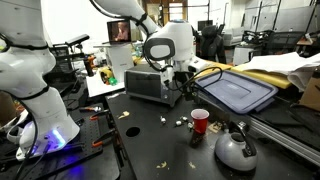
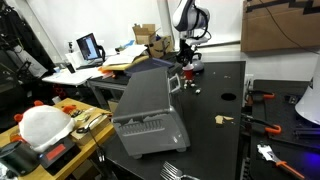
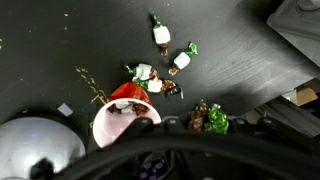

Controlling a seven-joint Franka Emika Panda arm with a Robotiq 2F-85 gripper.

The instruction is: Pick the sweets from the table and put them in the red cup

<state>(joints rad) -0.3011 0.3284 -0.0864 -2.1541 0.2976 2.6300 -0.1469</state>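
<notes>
The gripper [image 1: 185, 88], pressed together, maybe pinching one of the sweets [image 3: 160, 35] though the view is too blurred to tell, hangs near and above the red cup [image 3: 122, 122] — likely for a drop — while the rest lie in or just beside that cup.

In the wrist view the claw [image 3: 150, 150] is showing only as a dark blur running off the bottom edge and is covering the lower rim of the red cup [image 3: 112, 122]. The kettle [image 3: 35, 150] is being cut by the corner. In an exterior view the sweets [image 1: 172, 122] are appearing as specks too small to tell apart.
</notes>
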